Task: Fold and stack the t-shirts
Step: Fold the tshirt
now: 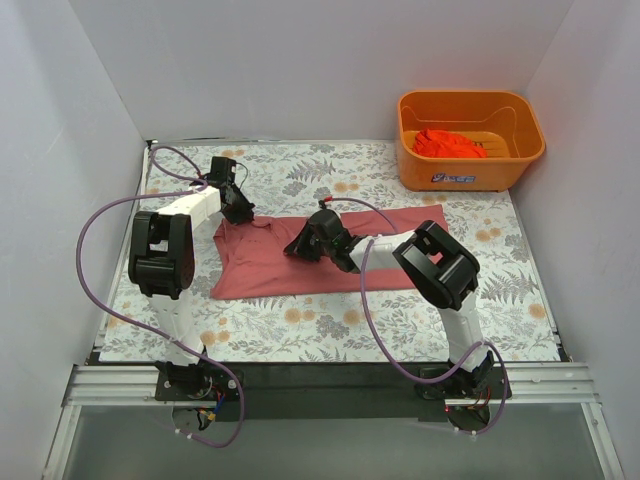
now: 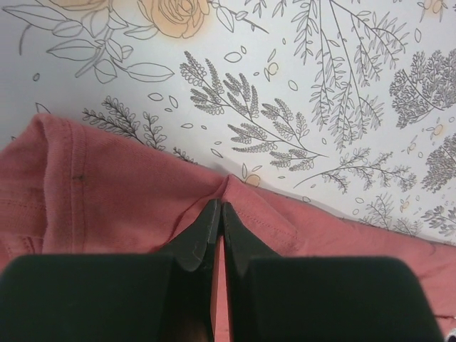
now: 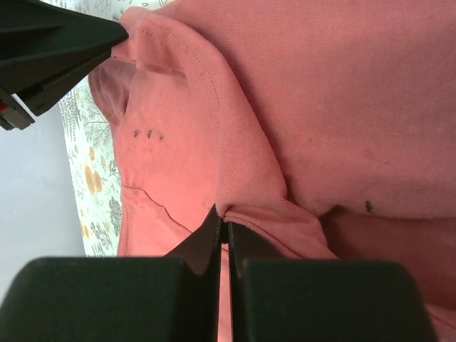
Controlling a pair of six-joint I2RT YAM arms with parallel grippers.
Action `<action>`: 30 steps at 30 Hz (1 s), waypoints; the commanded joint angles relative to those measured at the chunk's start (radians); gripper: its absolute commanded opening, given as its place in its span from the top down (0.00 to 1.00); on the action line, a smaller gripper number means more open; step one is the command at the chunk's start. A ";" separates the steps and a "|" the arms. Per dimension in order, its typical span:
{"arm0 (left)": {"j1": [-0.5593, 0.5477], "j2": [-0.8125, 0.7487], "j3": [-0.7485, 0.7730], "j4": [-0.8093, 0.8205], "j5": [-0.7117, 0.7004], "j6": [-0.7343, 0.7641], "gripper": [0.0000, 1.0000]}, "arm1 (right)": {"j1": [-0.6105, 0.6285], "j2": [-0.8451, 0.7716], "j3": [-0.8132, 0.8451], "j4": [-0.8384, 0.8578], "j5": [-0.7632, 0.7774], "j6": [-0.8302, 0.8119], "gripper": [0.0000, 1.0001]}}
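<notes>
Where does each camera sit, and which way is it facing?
Top external: above, behind the bases, looking down on table, left arm, right arm, pink-red t-shirt, orange basket.
Left wrist: facing past shut left pincer at shirt edge and table.
Right wrist: facing past shut right pincer at bunched shirt.
Shared: both wrist views show the pinched shirt.

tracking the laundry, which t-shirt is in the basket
The bright orange-red t-shirt, bunched inside the orange basket; the dusty pink-red t-shirt lies spread on the table instead.
</notes>
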 commanded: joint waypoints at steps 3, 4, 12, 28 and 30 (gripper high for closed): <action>0.006 -0.078 0.054 -0.052 -0.065 0.035 1.00 | -0.013 -0.101 -0.034 0.015 -0.004 -0.048 0.99; 0.005 -0.078 0.061 -0.074 -0.065 0.037 1.00 | -0.018 -0.113 -0.045 0.015 -0.006 -0.055 0.99; 0.006 -0.062 0.133 -0.184 -0.062 0.046 1.00 | -0.068 -0.162 -0.076 0.003 -0.161 -0.116 0.99; 0.006 -0.170 0.126 -0.441 -0.066 0.101 0.98 | -0.079 -0.170 -0.101 -0.054 -0.365 -0.188 0.99; 0.006 -0.200 0.109 -0.451 -0.076 0.103 0.98 | -0.077 -0.179 -0.110 -0.060 -0.382 -0.199 0.99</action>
